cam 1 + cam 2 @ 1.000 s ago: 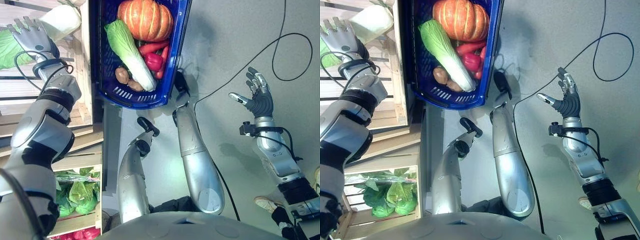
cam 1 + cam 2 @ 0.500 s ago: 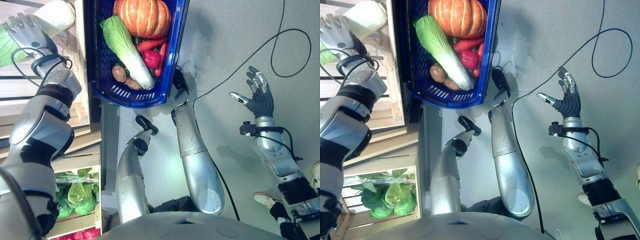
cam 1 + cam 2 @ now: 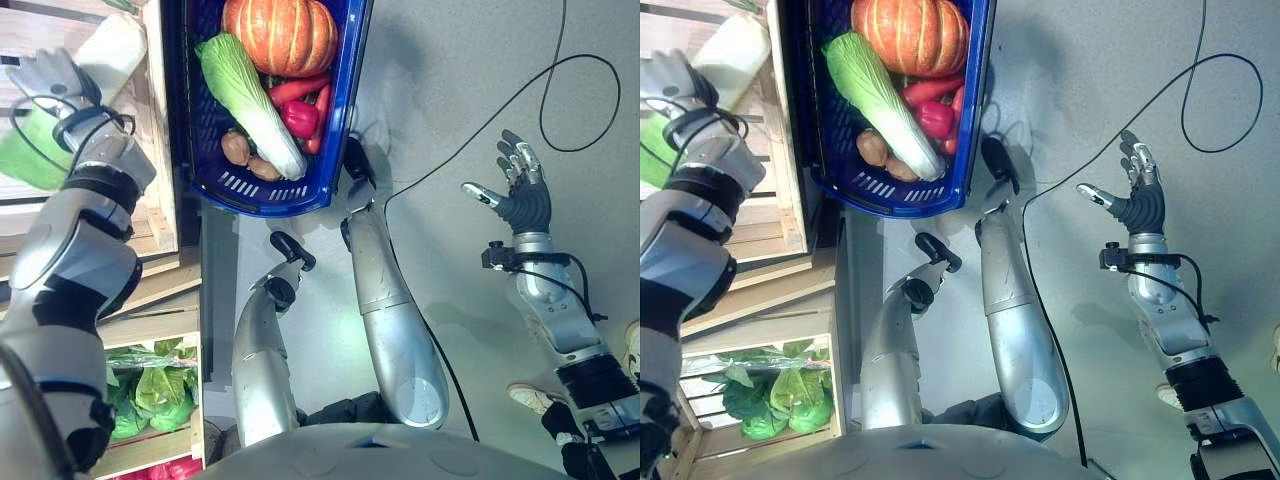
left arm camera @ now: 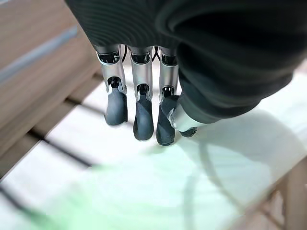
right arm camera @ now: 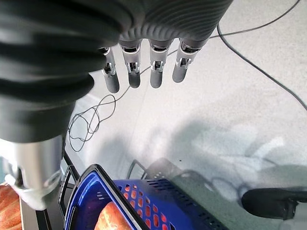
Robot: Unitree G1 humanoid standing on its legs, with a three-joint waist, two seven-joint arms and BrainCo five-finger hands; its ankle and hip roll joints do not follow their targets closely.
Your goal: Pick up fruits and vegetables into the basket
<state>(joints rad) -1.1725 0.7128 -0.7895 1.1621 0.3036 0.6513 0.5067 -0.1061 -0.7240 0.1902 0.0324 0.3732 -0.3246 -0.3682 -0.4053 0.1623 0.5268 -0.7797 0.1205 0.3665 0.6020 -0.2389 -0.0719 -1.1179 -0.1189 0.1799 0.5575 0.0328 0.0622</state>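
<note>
**Inspector:** Any labels or legible writing?

**Assistant:** None legible on any item.

**Inspector:** Proceed from the left.

**Assistant:** The left hand (image 3: 52, 78) is over the wooden crate (image 3: 160, 150). Its fingers (image 4: 136, 112) are partly curled and closing, the dark tips just above a pale white-and-green cabbage (image 3: 110, 48) lying in the crate. They are not closed round it; whether the tips touch it cannot be told. A second crate below holds leafy greens (image 3: 150, 385).

**Inspector:** And beyond the fingers, to the right?

**Assistant:** Beside the crate sits the blue basket (image 3: 275, 195). It holds an orange pumpkin (image 3: 280, 35), a long napa cabbage (image 3: 245, 100), a red pepper (image 3: 302, 117), carrots (image 3: 322, 110) and potatoes (image 3: 245, 155). These are already in the basket; the pale cabbage is still in the crate.

**Inspector:** The right hand?

**Assistant:** The right hand (image 3: 520, 195) is raised over the grey floor (image 3: 450, 90), well apart from the basket. Its fingers are spread and nearly straight, thumb out, holding nothing.

**Inspector:** Differences from a second ago?

**Assistant:** The left hand has barely moved over the pale cabbage, its fingers now closing. The right hand keeps the same open pose. The basket's contents are unchanged; the whole view has shifted slightly.
</note>
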